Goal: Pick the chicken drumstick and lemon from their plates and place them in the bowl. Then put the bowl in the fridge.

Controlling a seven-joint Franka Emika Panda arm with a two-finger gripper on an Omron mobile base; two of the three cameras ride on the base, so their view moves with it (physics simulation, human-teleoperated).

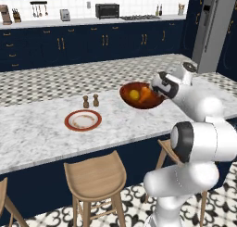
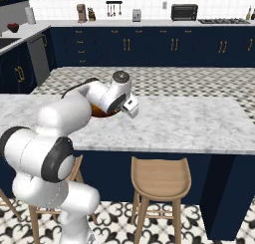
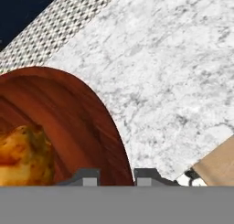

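Gripping bowl (image 1: 141,97) rim, gripper (image 3: 116,178) jaws straddling it; drumstick (image 1: 146,94) apparently upright beside lemon (image 1: 134,95)

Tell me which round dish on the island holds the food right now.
The deep reddish-brown bowl, beside the gripper. The lemon and chicken drumstick lie inside it. The flat red-rimmed white plate, farther left, has nothing on it.

The white robot arm with dark joints (image 2: 74,123) rises at the lower left and bends over the white marble counter (image 2: 189,123). Its wrist hides most of the glossy reddish-brown bowl (image 2: 101,112). A light wooden stool (image 2: 160,181) stands before the counter.
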